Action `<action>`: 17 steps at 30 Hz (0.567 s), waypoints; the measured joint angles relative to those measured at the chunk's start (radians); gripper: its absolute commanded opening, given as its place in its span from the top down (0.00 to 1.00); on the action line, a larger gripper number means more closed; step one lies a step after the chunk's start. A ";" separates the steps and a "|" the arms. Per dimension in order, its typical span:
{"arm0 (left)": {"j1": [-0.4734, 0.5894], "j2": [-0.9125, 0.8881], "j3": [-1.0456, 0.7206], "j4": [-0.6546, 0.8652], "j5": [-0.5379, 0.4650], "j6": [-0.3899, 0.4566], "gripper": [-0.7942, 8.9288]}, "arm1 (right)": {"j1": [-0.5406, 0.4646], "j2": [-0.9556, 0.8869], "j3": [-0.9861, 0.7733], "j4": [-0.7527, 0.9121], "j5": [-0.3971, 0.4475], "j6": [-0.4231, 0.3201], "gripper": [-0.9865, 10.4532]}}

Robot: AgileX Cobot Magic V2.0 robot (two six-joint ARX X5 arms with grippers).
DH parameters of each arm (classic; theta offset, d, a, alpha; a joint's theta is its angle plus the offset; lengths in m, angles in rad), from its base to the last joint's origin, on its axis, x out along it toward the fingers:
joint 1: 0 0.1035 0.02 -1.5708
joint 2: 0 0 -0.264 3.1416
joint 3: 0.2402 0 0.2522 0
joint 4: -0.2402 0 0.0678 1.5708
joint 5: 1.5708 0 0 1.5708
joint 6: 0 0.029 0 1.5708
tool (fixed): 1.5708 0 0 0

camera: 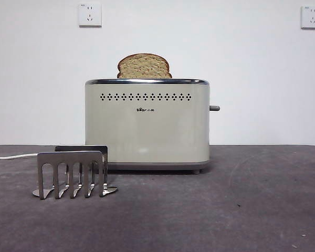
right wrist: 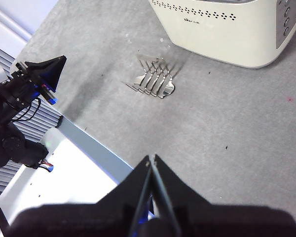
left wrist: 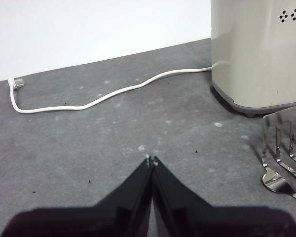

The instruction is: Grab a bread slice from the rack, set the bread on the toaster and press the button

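- Already the slice of bread (camera: 144,66) stands upright in the top of the toaster (camera: 147,126), its domed brown crown rising above the chrome rim.
- Toaster as the landmark: cream-beige, it sits on the grey table (camera: 241,205) against the white wall, its row of small dark holes and its logo facing the front camera.
- From the toaster's narrow end on the right of the front view the button (camera: 214,108) sticks out sideways, a short dark-grey stub high on that end.
- Just in front of the toaster's other end stands the rack (camera: 72,173), holding no bread, its slotted steel plates upright and close to the toaster's base without touching it.
- A white power cord (left wrist: 103,96) runs from the toaster's lower corner across the table and ends in a plug near the wall.
- Near the rack and that end of the toaster, the left gripper (left wrist: 151,160) hangs over bare table, jaws pressed together on nothing.
- Well away from the toaster, high over the table's edge, the right gripper (right wrist: 151,159) has its jaws closed and empty too.
- Two white wall sockets (camera: 90,14) sit high on the wall behind the toaster.
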 measured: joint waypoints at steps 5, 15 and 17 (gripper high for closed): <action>0.000 0.000 0.000 0.000 0.000 0.000 0.92 | -0.002 0.000 0.000 0.000 0.003 -0.003 0.91; 0.000 0.000 0.000 0.000 0.000 0.000 0.92 | -0.180 -0.219 -0.090 0.245 0.053 -0.110 0.91; 0.000 0.000 0.000 0.000 0.000 0.000 0.92 | -0.212 -0.309 -0.176 0.354 0.090 -0.086 0.91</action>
